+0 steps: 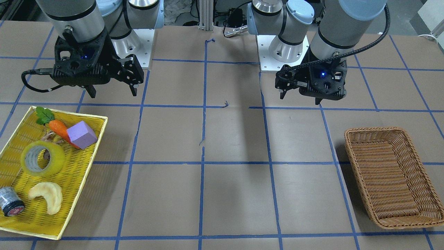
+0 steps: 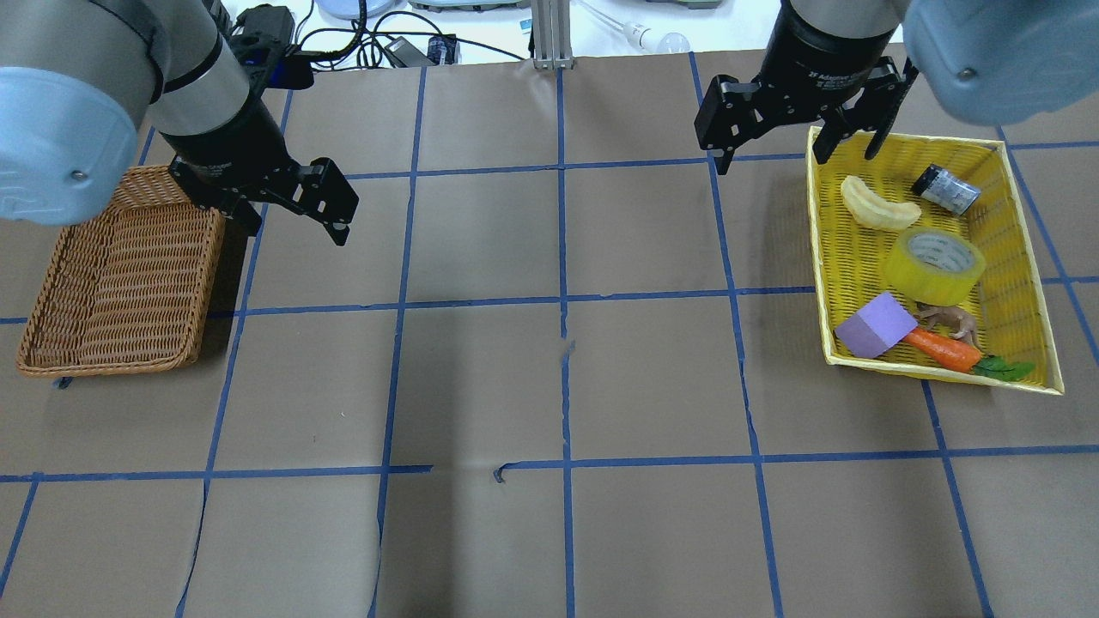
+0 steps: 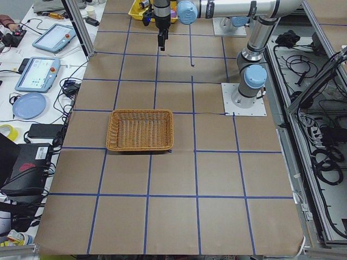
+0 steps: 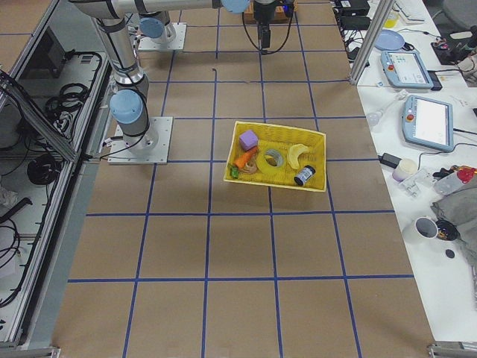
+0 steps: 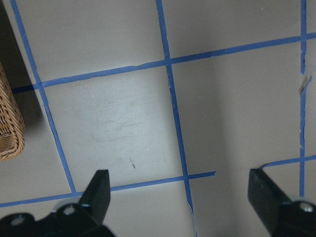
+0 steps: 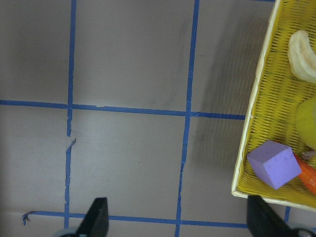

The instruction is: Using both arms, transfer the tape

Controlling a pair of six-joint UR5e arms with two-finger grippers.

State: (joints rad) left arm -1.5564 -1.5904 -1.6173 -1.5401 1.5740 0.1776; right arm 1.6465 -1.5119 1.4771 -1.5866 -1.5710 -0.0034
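Nothing grabbed yet, so you're at the start. The wide translucent yellow-green tape roll with grey-white core (image 1: 42, 157) sits in the shallow yellow mesh tray (image 1: 84, 175) on the robot's right side of the table. Around it are a purple foam cube (image 1: 81, 134), an orange toy carrot (image 1: 60, 130), a pale crescent-shaped piece (image 1: 47, 197) and a small dark cylinder with a red end (image 1: 10, 205). The roll touches none of these that I can see.

The right gripper (image 1: 112, 93) hangs above the table with its fingers spread wide and nothing between them. The left gripper (image 1: 300, 98) is the same, spread and empty, up near the brown wicker basket (image 1: 374, 130), well apart from the tape.

Key relation: the right arm is clearly the nearer one. Its wrist view looks down on bare table, with only a strip of the tray at the edge, showing the cube, the crescent piece and parts of the roll and carrot. So the roll lies outboard of that gripper, away from the table's centre, and you'd need to carry it sideways over the rim.

The roll's core hole faces mostly up, a bit tilted, so its axis is near vertical. I'd judge a pinch across one wall of the ring, one finger in the hole, as the likely grasp. The exact tilt can't be told from here
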